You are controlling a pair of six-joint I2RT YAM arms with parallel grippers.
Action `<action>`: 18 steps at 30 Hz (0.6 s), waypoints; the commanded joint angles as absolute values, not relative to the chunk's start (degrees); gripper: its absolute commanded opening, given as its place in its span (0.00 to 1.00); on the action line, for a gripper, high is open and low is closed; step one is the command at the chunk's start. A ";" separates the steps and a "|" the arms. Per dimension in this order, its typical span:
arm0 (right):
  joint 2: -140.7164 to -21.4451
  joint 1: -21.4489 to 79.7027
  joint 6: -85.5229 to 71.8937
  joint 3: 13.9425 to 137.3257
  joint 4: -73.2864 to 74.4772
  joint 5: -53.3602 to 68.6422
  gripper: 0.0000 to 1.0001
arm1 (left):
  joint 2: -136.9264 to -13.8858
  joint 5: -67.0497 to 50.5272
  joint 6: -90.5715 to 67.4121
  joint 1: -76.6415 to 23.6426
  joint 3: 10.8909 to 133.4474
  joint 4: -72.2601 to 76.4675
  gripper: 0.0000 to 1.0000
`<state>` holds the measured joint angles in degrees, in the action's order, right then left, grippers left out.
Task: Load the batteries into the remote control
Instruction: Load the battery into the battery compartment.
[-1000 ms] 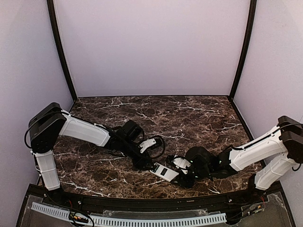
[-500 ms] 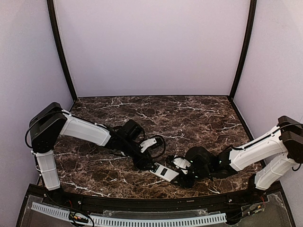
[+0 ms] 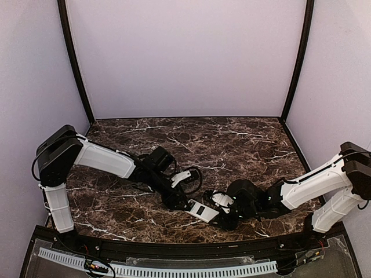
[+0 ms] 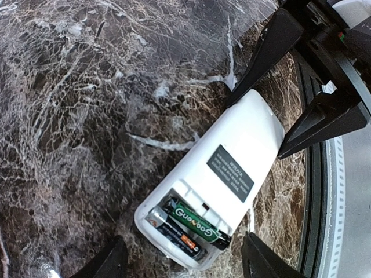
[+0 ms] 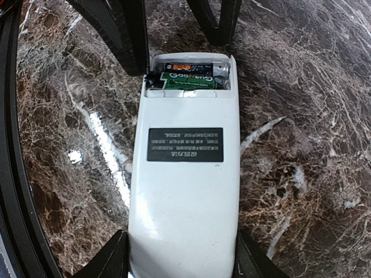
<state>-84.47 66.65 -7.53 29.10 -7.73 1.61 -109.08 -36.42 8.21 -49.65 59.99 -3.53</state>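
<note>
Your left gripper (image 4: 185,258) has edged nearer the remote (image 4: 232,162) and widened; its jaws now stand apart on either side of the battery end, touching nothing. Your right gripper (image 5: 181,256) is clamped on the remote's other end. You see the remote lying back-up on the marble (image 3: 232,139), with two batteries (image 4: 194,227) side by side in its open recess.

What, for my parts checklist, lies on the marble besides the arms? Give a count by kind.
remote control: 1
batteries, both in the remote's open compartment: 2
Total: 3
</note>
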 commanded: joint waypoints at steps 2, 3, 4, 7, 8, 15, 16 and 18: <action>-84.24 67.22 -6.94 28.92 -9.23 2.47 0.00 | -110.21 -35.95 9.35 -49.59 59.87 -5.34 0.69; -84.25 67.17 -6.92 28.87 -9.23 2.46 0.00 | -110.28 -35.31 9.57 -49.62 59.91 -5.62 0.69; -84.16 67.17 -6.92 28.91 -9.18 2.46 0.00 | -110.29 -34.97 9.62 -49.72 59.95 -5.62 0.68; -84.19 67.21 -6.94 28.77 -9.23 2.54 0.00 | -110.30 -33.66 9.84 -49.84 60.02 -5.81 0.67; -84.15 67.16 -6.90 28.82 -9.29 2.61 0.00 | -110.35 -33.53 9.89 -49.92 60.02 -5.81 0.65; -84.23 67.23 -6.86 28.78 -9.46 2.94 0.00 | -110.77 -31.63 10.91 -50.56 59.92 -6.15 0.64; -84.20 67.22 -6.86 28.73 -9.53 3.06 0.00 | -110.92 -31.18 10.99 -50.78 59.93 -6.20 0.64; -84.14 67.27 -6.86 28.61 -9.66 3.08 0.00 | -111.11 -30.52 11.19 -50.97 60.06 -6.25 0.63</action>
